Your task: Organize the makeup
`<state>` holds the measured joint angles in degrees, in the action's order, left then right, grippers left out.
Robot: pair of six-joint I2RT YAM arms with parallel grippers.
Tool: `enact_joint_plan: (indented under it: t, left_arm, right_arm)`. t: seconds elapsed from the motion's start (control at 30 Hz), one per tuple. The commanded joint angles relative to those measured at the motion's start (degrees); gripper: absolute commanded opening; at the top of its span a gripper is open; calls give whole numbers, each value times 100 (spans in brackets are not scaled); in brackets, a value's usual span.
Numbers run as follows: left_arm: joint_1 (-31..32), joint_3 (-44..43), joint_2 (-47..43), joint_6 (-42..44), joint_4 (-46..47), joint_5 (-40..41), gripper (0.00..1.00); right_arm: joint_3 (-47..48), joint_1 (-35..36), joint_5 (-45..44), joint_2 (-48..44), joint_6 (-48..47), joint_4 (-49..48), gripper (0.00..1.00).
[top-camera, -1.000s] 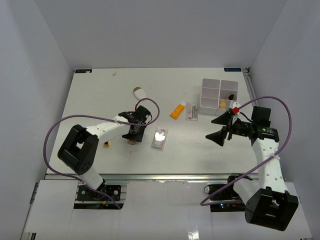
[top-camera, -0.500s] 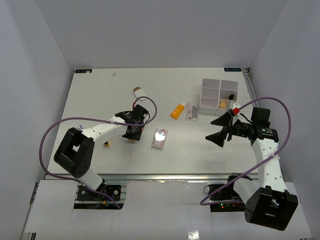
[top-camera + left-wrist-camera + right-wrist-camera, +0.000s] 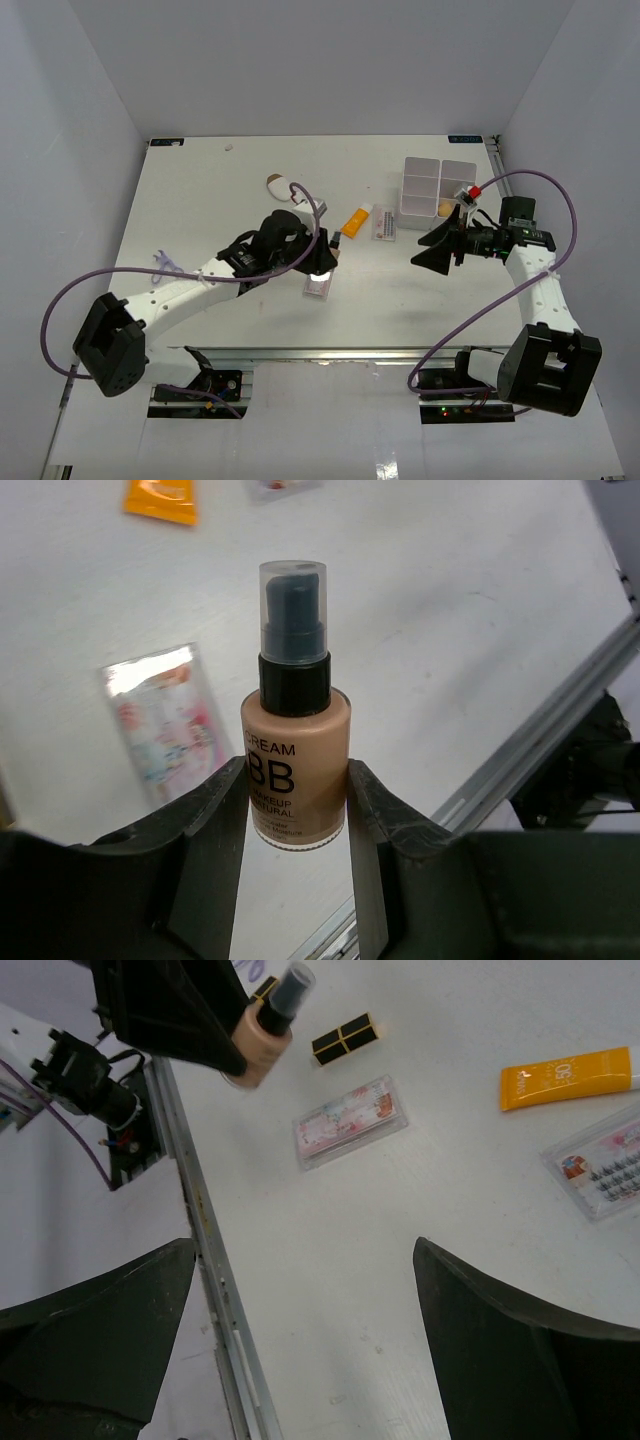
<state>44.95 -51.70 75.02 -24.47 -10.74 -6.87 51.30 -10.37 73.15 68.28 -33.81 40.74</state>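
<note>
My left gripper (image 3: 297, 800) is shut on the tan dark-capped bottle (image 3: 295, 750), one finger on each side of its lower body. It holds the bottle above the table, over a flat clear-pink palette (image 3: 317, 287); the right wrist view shows the same bottle (image 3: 262, 1035) tilted. An orange white-capped tube (image 3: 354, 222) and a second palette (image 3: 384, 224) lie further back. The white-and-brown oval piece (image 3: 279, 186) lies at the back left. My right gripper (image 3: 440, 250) stands wide open and holds nothing, in front of the white box (image 3: 421, 172).
The six-compartment box holds a tan sponge (image 3: 445, 208) in its front right compartment. A small black-and-gold piece (image 3: 345, 1038) lies near the left arm. The table's metal front rail (image 3: 200, 1260) runs well in front of my right gripper (image 3: 300, 1260).
The left arm has swung right from the table's left middle, carrying the bottle over the palette. The right gripper has shifted slightly back toward the box.
</note>
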Motion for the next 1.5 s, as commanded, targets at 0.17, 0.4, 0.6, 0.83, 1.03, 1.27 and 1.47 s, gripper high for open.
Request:
enact_joint_plan:
  t: [0.17, 0.4, 0.6, 0.83, 1.03, 1.27, 1.47]
  left_arm:
    - [616, -201, 982, -118, 2491, -789, 2]
    - [834, -575, 1525, -80, 2730, -890, 2]
    - [982, -880, 1860, -48, 2770, -974, 2]
    - [1077, -1151, 2070, 22, 2726, -991, 3]
    - [1113, -1336, 2212, 57, 2629, -974, 3]
    - [1130, -1510, 2324, 92, 2542, -921, 4]
    - [1130, -1579, 2333, 125, 2438, -749, 7]
  right_arm:
    - [-262, 573, -684, -183, 3256, -2278, 96]
    - [-356, 993, -1456, -8, 3987, -2801, 95]
    - [-209, 1010, -1551, 310, 4040, -2756, 95]
    - [-235, 1019, -1583, 458, 4005, -2756, 92]
    - [-261, 1019, -1459, 467, 3987, -2773, 71]
    - [-270, 1019, -1329, 432, 3925, -2773, 48]
    - [-287, 1019, -1138, 372, 3847, -2765, 25]
